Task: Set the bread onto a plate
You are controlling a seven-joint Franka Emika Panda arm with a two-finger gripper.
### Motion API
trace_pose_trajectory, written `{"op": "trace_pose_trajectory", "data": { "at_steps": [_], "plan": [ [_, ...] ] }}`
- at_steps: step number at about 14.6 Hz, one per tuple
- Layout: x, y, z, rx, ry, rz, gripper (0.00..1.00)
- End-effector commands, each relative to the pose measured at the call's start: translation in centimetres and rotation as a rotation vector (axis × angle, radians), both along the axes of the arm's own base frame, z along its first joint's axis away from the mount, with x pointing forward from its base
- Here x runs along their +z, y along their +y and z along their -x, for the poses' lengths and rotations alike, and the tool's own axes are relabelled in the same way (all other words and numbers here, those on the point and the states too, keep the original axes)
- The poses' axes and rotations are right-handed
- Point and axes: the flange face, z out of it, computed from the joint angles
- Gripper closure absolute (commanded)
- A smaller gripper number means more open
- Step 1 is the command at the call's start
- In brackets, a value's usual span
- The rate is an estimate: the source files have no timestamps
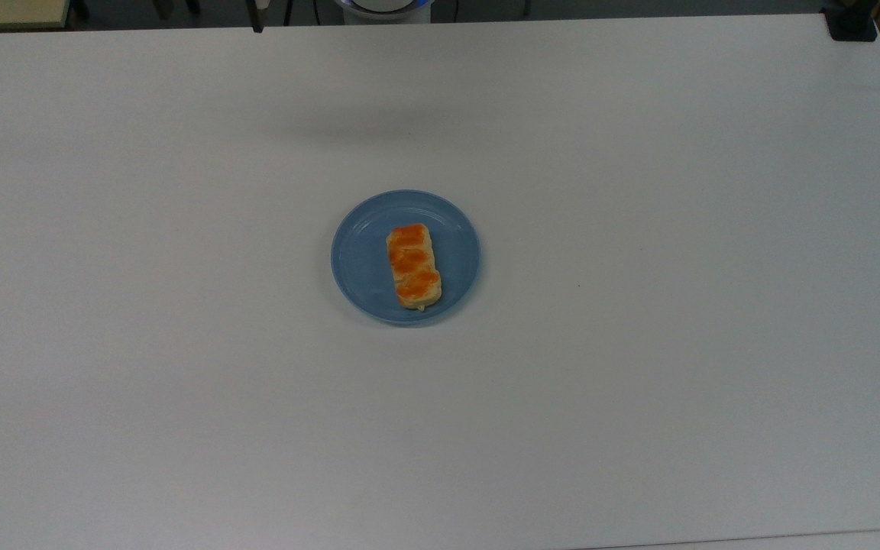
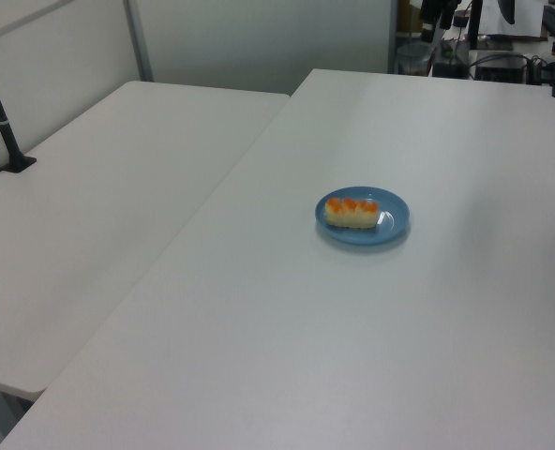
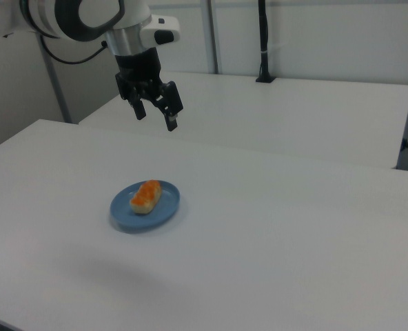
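The robot's black two-finger hand [image 3: 155, 117] hangs high above the white counter [image 3: 273, 227], fingers spread apart and empty, tilted downward. Below it, the orange-glazed cream bread [image 3: 146, 196] lies on the round light blue plate [image 3: 164, 211], with nothing between them

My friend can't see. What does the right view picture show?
A small loaf of bread lies on a blue plate on a white table. A robot gripper hangs above and behind it, jaws open and empty.

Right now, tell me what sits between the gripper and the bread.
Nothing visible. The gripper hangs open and empty above the table, and the bread already lies on the plate uncovered.
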Motion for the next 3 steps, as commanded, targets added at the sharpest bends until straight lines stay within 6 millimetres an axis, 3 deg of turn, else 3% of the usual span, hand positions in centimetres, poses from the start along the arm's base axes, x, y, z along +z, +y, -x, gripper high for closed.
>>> {"op": "trace_pose_trajectory", "data": {
  "at_steps": [1,3],
  "plan": [
    [0.29,0.9,0.77,-0.052,0.01,-0.032,0.0],
    [0.21,0.96,0.71,-0.052,0.011,-0.038,0.0]
  ]
}}
